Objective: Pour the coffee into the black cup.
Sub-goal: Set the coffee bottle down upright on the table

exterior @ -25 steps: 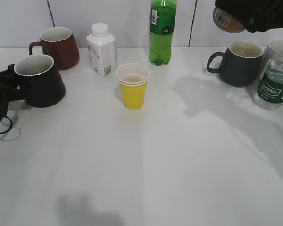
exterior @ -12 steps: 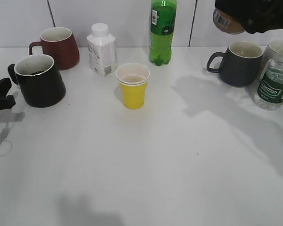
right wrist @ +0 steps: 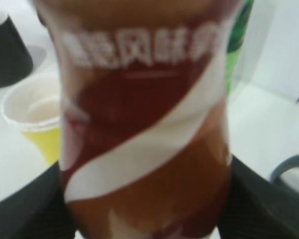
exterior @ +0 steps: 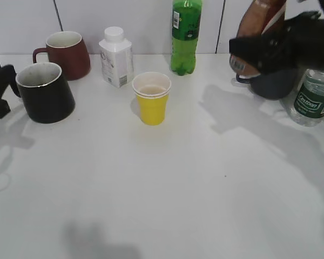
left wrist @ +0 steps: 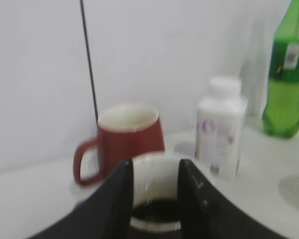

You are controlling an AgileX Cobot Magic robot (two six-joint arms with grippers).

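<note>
While the right tool (exterior: 259, 54) is clenched around the brown coffee bottle (exterior: 256, 27) at about one o'clock above the white worktop (exterior: 167, 183), the black cup (exterior: 44, 91) stands far off at about ten o'clock, well apart from that bottle. The right wrist view is filled by the bottle (right wrist: 144, 114) — brown and white with pale lettering — held between the dark fingers (right wrist: 25, 214), with the yellow paper cup (right wrist: 35, 117) behind it at the left. The left tool (left wrist: 154, 194) hangs just beside the black cup (left wrist: 154, 199), its fingers spread with nothing between them; dark liquid shows inside. Behind that cup stand a red mug (exterior: 65, 53) and a white bottle (exterior: 116, 56). A green bottle (exterior: 186, 35) stands at twelve o'clock — the yellow cup (exterior: 152, 97) sits nearer the middle.
</note>
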